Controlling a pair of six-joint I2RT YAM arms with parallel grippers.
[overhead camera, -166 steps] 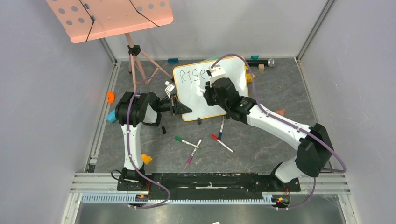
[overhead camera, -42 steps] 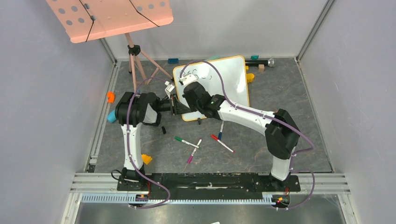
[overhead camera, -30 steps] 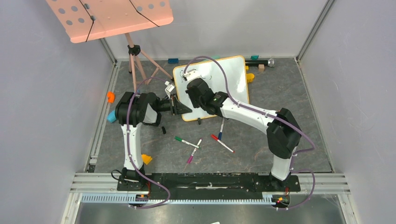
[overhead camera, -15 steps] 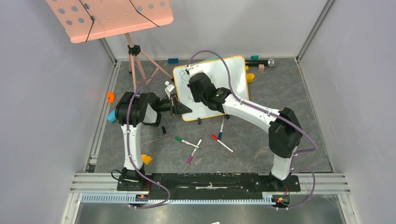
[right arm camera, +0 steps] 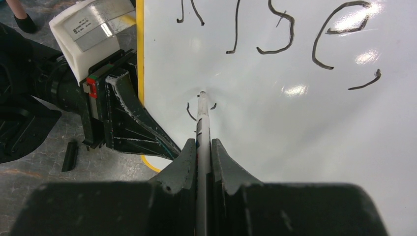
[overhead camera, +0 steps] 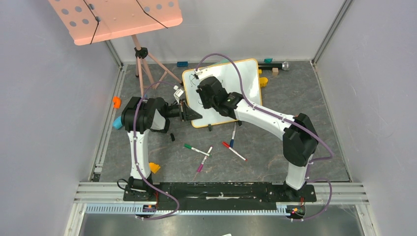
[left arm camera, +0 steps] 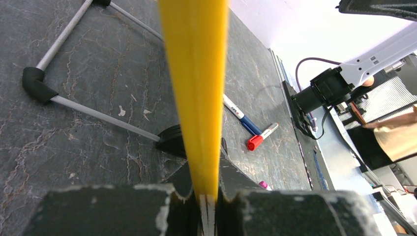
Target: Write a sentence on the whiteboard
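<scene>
The whiteboard (overhead camera: 246,78) stands tilted at the back middle, white with an orange-yellow rim (left arm camera: 194,73). My left gripper (overhead camera: 189,112) is shut on its left rim, seen edge-on in the left wrist view. My right gripper (right arm camera: 202,143) is shut on a thin marker (right arm camera: 202,123) whose tip touches the board below the first line. The sentence (right arm camera: 280,29) reads roughly "RISE" on top; small strokes (right arm camera: 189,111) start a second line by the marker tip. In the top view my right wrist (overhead camera: 211,93) covers most of the writing.
Loose markers lie on the floor in front of the board: green (overhead camera: 195,149), pink (overhead camera: 204,158), red (overhead camera: 233,151) and blue (overhead camera: 232,136). The pink music-stand tray (overhead camera: 115,17) on a tripod (overhead camera: 142,64) stands at the back left. Small coloured blocks lie along the walls.
My right arm swung from the upper line's right end to the board's left side, then lowered the marker tip below the first line. Small strokes have appeared there. My left gripper has not moved.
</scene>
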